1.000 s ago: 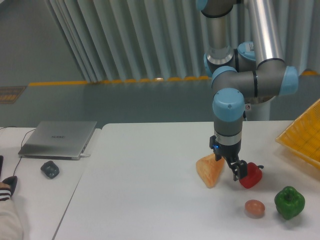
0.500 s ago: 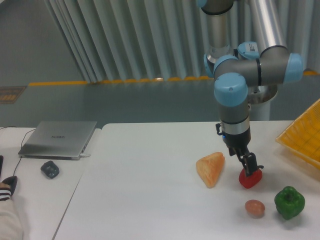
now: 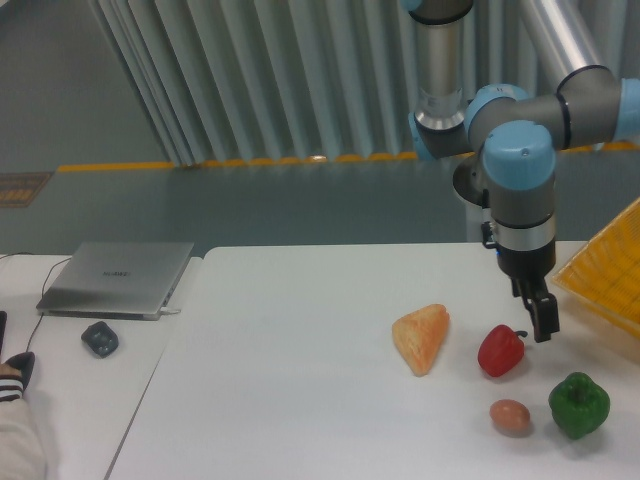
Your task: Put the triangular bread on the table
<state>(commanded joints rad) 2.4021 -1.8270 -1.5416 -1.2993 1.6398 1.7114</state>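
The triangular bread (image 3: 421,337), a golden-tan wedge, lies by itself on the white table (image 3: 290,380), a little right of its middle. My gripper (image 3: 541,317) hangs above the table to the right of the bread, just right of and above the red pepper (image 3: 500,350). It holds nothing. Its fingers point down and look close together, but I cannot tell their gap from this angle.
A small brown egg (image 3: 510,415) and a green pepper (image 3: 578,404) lie near the front right. A yellow basket (image 3: 608,282) sits at the right edge. A silver laptop (image 3: 118,277) and a dark mouse (image 3: 99,338) rest on the left desk.
My gripper has left the bread's right side, moved right past the red pepper and risen a little. The bread has stayed lying on the table.
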